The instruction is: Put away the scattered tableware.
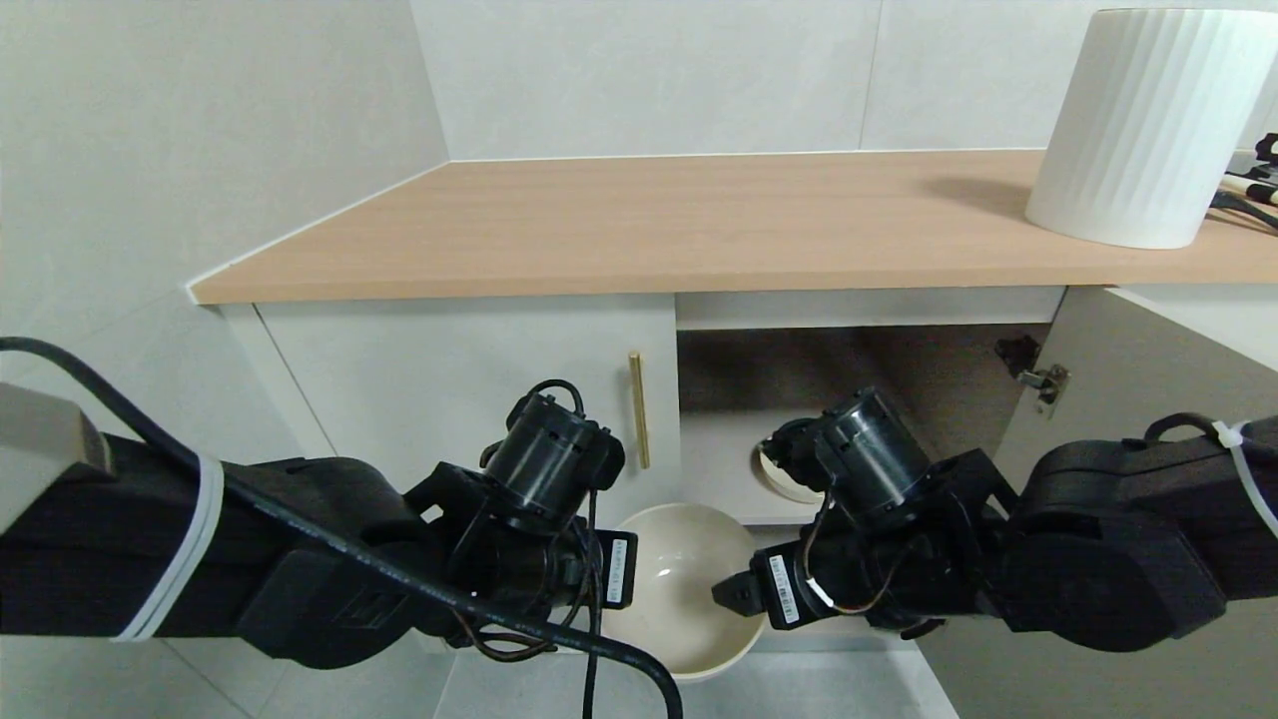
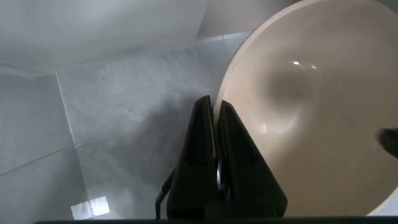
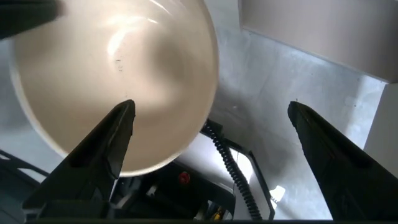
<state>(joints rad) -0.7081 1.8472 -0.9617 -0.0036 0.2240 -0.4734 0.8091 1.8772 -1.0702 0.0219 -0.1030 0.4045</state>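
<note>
Wood desk (image 1: 639,225) ran along a pale tiled wall (image 1: 649,70), w/ a white ribbed container (image 1: 1148,130) standing at its right end. Below, left cabinet door (image 1: 449,369) was closed, slim brass handle (image 1: 639,409) upright near its right edge; right door (image 1: 1118,369) hung open, hinge (image 1: 1043,379) showing. Grey tile floor (image 2: 112,124) lay underneath.

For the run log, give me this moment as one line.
left gripper: shut on bowl rim | right gripper: open, by bowl | cupboard door: open
</note>
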